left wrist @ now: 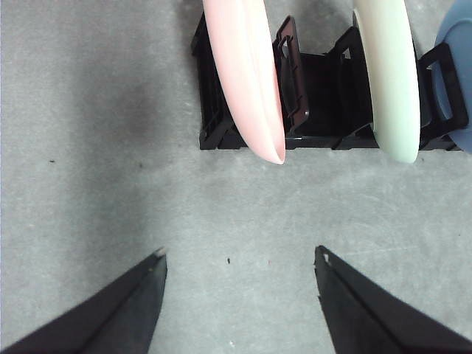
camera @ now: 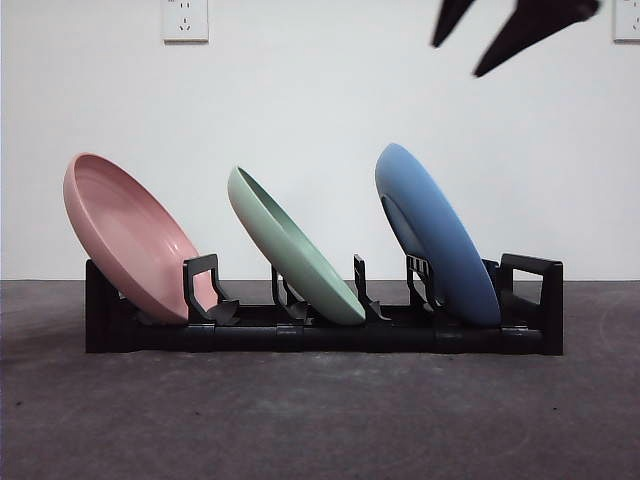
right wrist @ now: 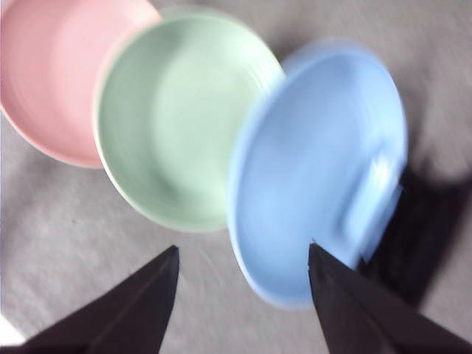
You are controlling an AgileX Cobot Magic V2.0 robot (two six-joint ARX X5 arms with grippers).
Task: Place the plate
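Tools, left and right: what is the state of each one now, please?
Left tool: open, holding nothing, above the table near the pink plate.
Right tool: open, holding nothing, above the blue plate.

Grey table (camera: pixel 320 420) w/ black rack (camera: pixel 320 335).

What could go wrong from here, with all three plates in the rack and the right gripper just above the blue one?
1. The right gripper, jaws open and empty, hangs close over the blue plate; a careless retreat could clip its rim and tip it.
2. All three plates lean the same way in the black rack; if the blue one is knocked, it might fall onto the green plate, and that onto the pink plate.
3. The left gripper is open over the table, apart from the rack.
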